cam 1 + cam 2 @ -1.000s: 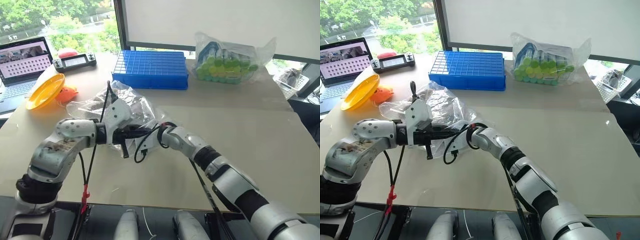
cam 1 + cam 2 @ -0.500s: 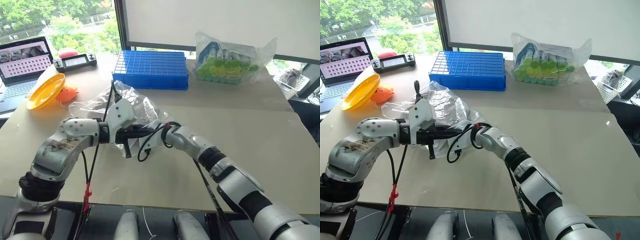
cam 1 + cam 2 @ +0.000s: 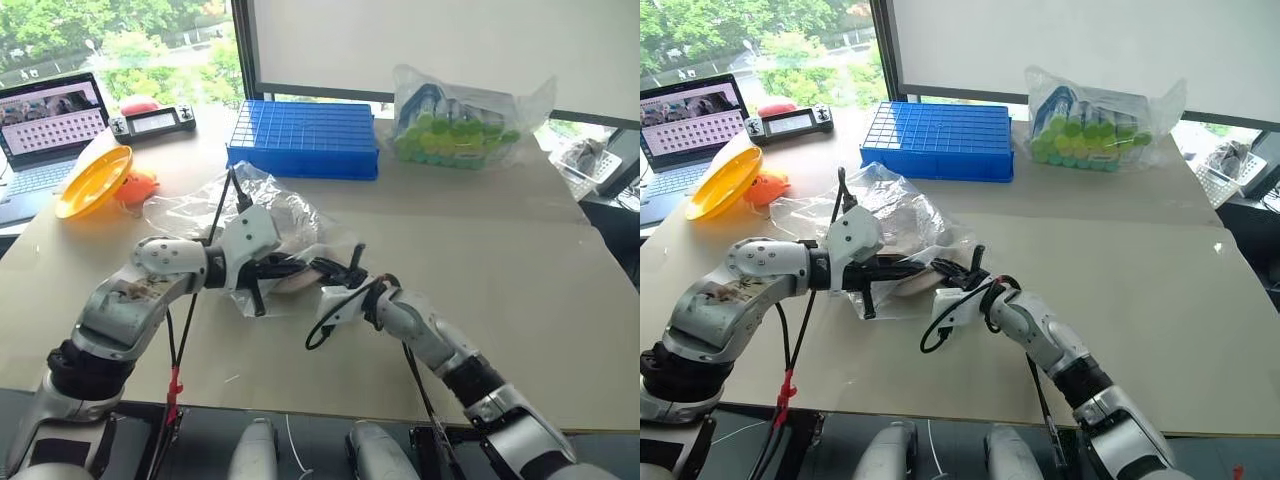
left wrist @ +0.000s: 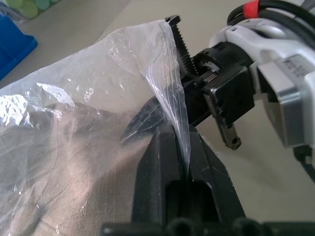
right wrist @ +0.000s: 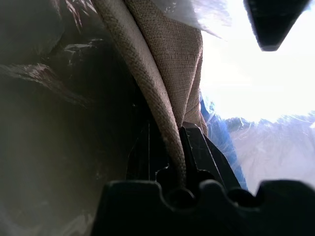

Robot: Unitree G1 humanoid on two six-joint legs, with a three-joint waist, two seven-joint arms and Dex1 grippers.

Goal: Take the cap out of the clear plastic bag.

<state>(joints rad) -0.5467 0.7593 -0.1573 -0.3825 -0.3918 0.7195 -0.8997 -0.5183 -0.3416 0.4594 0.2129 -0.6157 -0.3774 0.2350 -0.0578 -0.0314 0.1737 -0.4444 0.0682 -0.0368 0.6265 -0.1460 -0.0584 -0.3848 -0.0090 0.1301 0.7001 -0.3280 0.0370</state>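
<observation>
On the table's [image 3: 560, 290] near left, my left gripper [image 4: 183, 152] pinches a fold of the clear plastic bag [image 3: 285, 215], while my right gripper [image 5: 170, 147] clamps the rim of the cap [image 5: 170, 64] (beige fabric) at the bag's mouth, blue crate [image 3: 303, 138] beyond.

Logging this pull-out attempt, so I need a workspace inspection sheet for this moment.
Surface: beige table, seam across it.
Job's things: cap partly inside clear plastic bag.
Clutter: blue crate, bag of green-topped items, yellow plate, laptop.
Hands: left hand shut on the bag's film; right hand shut on the cap's edge.
Cables: black loop at the right wrist.
Surroundings: window, trees outside.
</observation>
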